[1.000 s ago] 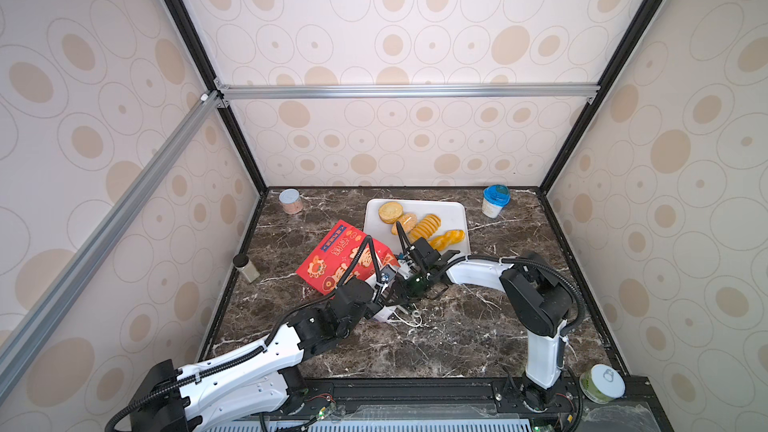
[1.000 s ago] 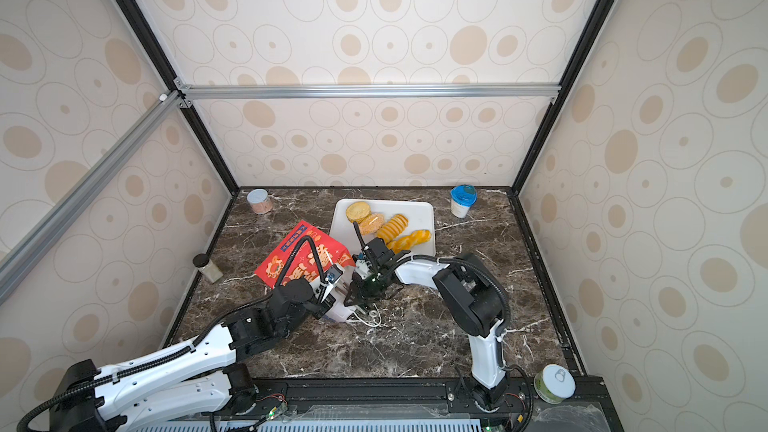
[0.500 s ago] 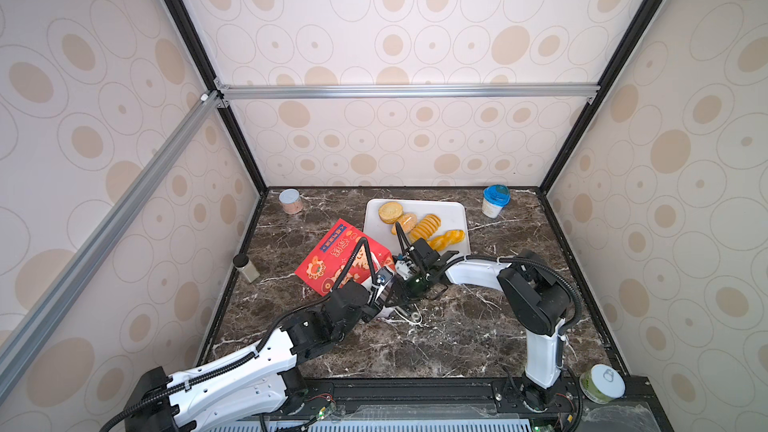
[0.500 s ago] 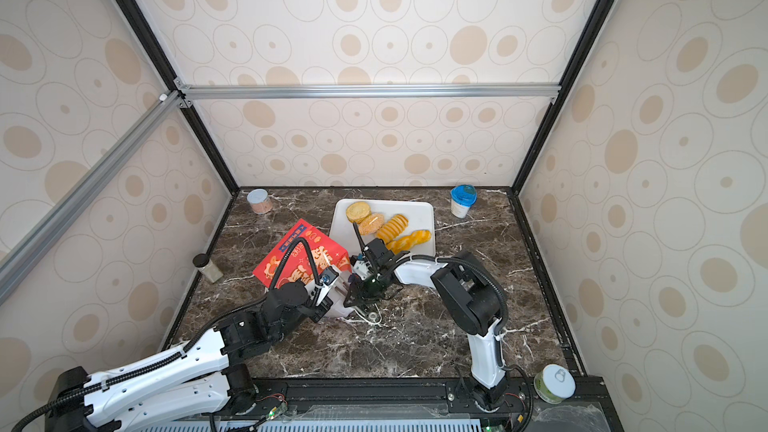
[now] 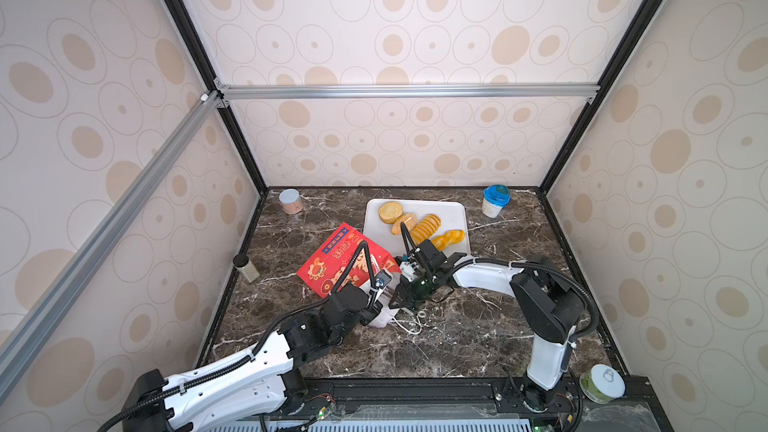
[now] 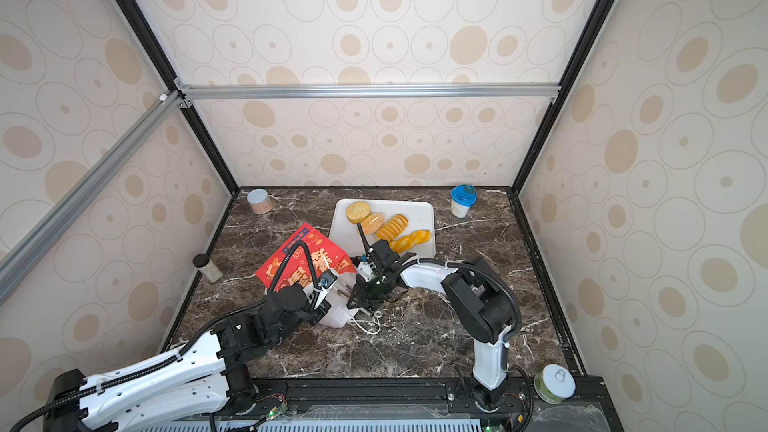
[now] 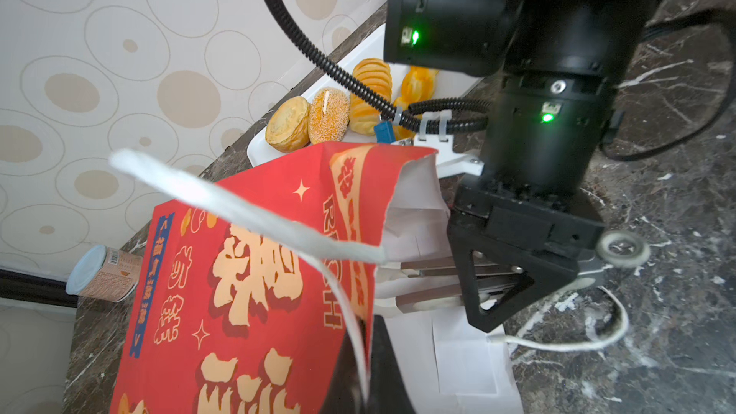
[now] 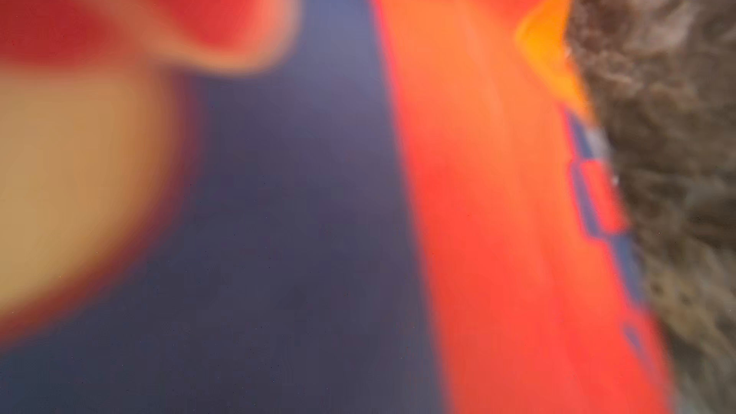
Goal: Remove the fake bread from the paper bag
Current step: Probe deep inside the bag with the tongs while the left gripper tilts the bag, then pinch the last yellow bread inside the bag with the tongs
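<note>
The red paper bag (image 5: pixel 332 259) (image 6: pixel 291 259) (image 7: pixel 239 292) lies on its side, with its white mouth toward the front right. My left gripper (image 5: pixel 376 303) (image 6: pixel 328 305) (image 7: pixel 364 356) is shut on the upper rim of the mouth, next to a white cord handle. My right gripper (image 5: pixel 400 304) (image 6: pixel 357 303) (image 7: pixel 402 284) reaches into the mouth and its fingertips are hidden inside. The right wrist view is a blur of red, blue and tan. Fake bread lies on the white tray (image 5: pixel 453 211): a round bun (image 5: pixel 390 212), a seeded oval (image 5: pixel 404 223), a ridged loaf (image 5: pixel 426 227) and a braided twist (image 5: pixel 448 238).
A pink-labelled can (image 5: pixel 289 201) stands at the back left and a blue-lidded cup (image 5: pixel 494 201) at the back right. A dark-capped jar (image 5: pixel 246 268) is by the left wall. A green tin (image 5: pixel 601 383) sits at the front right. The bag's other cord (image 5: pixel 409 326) trails on the marble.
My left gripper has shifted slightly to the left with the bag's rim. The right gripper stays in the bag's mouth.
</note>
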